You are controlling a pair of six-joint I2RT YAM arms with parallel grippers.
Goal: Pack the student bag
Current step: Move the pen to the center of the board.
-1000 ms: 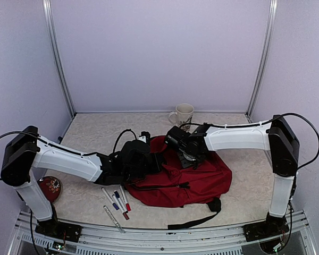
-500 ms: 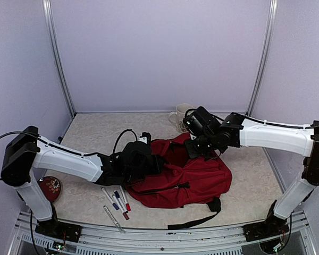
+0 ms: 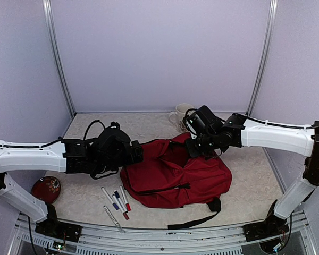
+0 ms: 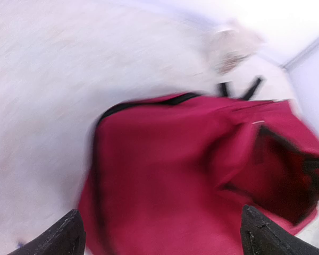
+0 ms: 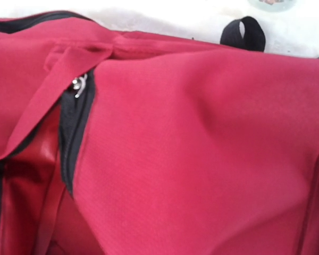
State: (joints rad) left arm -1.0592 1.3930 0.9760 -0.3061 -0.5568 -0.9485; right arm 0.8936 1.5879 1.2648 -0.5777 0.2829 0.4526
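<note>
Nearest the arms' bases, a handful of markers point(image 3: 117, 201) lie on the table point(image 3: 244, 196), fanned loosely just off the bag's front left corner. Further left, near the table's edge, sits a round red dish point(image 3: 46, 187) with a flowered pattern.

The bag point(image 3: 175, 178) lies in the middle of the table, slightly right of centre, its red body spread flat toward the front and a black strap point(image 3: 199, 218) trailing off its near right corner.

The left arm reaches in low from the left side. The left fingers point(image 4: 69, 236) stand wide apart and hold nothing, hanging just beside the bag's left edge. Their wrist view is blurred, but it shows red fabric filling the space ahead of the two tips, with a black-edged seam curving across it.

The right arm stretches in from the right, over the bag's far end. The right fingers point(image 3: 193, 149) are together and seem to pinch the bag's upper edge, which rises in a peak toward them. The fingers themselves stay out of their own wrist view. That view shows red cloth close up, an open dark slot beside a small metal zipper pull point(image 5: 78, 85), and a black loop point(image 5: 244, 32) at the bag's far rim.

Beyond the bag, close to the back wall, a pale mug point(image 3: 183, 113) stands upright – partly hidden behind the right wrist.
</note>
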